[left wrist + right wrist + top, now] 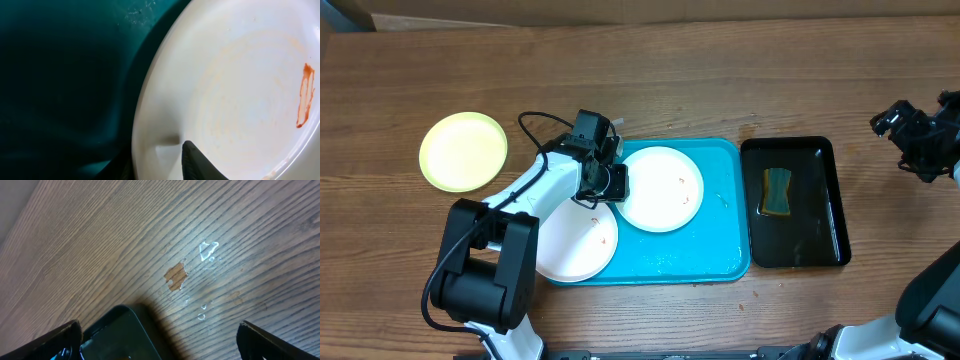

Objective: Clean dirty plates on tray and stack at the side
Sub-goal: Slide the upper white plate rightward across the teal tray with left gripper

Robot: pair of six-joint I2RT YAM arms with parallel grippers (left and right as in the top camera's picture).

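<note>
Astride the white plate (240, 90) rim, left claw (152, 154), grip unclear; right claw (157, 330) wide apart.

Lower plate (582, 250): 10 o'clock part hidden under the left arm (535, 190).
Upper plate (665, 190): 9 o'clock rim covered by the left gripper (608, 183) (pinching or not, unclear).
Wrist-view plate (240, 90): runs off at 12, 3 and 6 o'clock.
Right arm (925, 135): cut off at 3 o'clock overhead.
Black tray (125, 335): only a corner, cut at 6 o'clock.
</note>
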